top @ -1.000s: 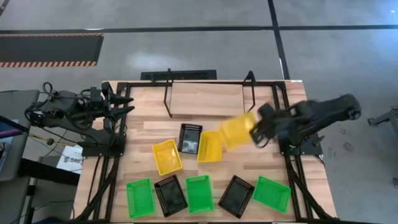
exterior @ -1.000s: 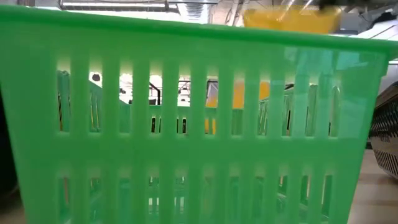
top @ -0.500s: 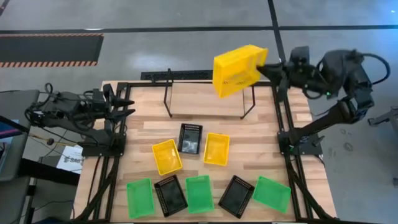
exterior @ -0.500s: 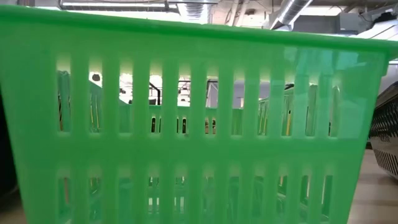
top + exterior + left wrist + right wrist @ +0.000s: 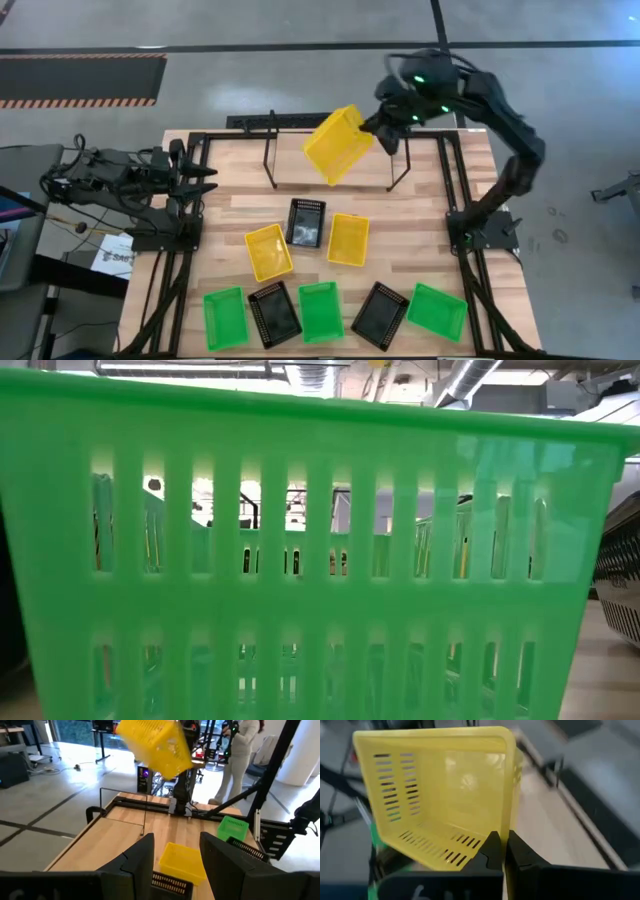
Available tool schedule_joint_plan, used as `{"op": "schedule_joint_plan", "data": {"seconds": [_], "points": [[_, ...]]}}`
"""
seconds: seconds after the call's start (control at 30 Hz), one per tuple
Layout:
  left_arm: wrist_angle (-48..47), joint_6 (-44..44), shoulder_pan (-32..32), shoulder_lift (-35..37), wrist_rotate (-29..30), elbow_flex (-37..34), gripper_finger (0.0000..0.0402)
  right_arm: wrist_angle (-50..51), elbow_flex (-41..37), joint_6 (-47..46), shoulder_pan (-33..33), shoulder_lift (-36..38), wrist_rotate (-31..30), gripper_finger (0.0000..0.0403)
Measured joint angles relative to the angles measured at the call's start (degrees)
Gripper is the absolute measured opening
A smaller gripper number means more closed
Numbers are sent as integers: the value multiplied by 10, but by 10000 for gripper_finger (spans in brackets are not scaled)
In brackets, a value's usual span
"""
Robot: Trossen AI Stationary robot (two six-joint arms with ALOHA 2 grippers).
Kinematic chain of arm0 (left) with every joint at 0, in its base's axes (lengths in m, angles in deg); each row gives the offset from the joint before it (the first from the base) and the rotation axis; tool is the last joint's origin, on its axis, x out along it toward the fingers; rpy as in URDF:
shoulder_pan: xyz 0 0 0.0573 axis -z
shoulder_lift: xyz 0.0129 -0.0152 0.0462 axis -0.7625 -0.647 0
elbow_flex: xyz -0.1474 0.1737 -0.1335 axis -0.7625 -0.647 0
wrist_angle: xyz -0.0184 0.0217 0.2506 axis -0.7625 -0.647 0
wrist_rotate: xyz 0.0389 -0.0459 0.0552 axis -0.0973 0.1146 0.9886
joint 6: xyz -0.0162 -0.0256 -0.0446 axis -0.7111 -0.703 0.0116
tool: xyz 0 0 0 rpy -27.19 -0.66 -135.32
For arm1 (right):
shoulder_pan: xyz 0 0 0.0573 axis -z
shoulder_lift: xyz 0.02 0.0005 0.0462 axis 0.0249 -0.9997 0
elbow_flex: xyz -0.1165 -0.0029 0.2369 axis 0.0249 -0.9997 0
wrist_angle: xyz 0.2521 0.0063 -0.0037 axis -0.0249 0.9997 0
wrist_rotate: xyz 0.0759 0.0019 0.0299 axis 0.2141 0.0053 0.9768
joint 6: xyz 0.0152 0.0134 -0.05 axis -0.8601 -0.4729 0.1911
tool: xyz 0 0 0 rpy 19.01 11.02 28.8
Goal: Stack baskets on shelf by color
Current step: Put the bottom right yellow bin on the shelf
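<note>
Right gripper [image 5: 375,124]: you have it pinched shut on the rim of a yellow basket [image 5: 336,146]; it hangs tilted in the air above the shelf [image 5: 335,160], at twelve o'clock on the table [image 5: 440,205].
Left gripper [image 5: 208,172]: parked at nine o'clock; fingers apart, holding nothing.
Handling: likely light, stiff, thin-walled; you should grip the rim wall, as now; expect swing from a one-edge hold.
Count: three yellow, three green, three black baskets; eight lie loose on the table; none rests on the shelf yet.
</note>
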Motion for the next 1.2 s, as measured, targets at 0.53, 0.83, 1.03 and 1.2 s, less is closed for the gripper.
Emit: {"op": "schedule_joint_plan", "data": {"seconds": [0.53,0.83,1.03,1.2], "points": [[-1,-4,0,0,6,0,148,155,5,345,181,-221,-7,2],[-4,-24,0,0,25,0,148,154,6,405,217,-314,-39,2],[-18,-25,0,0,41,0,148,163,5,410,232,-332,-39,2],[-27,-25,0,0,41,0,148,162,5,402,229,-333,-38,2]]}}
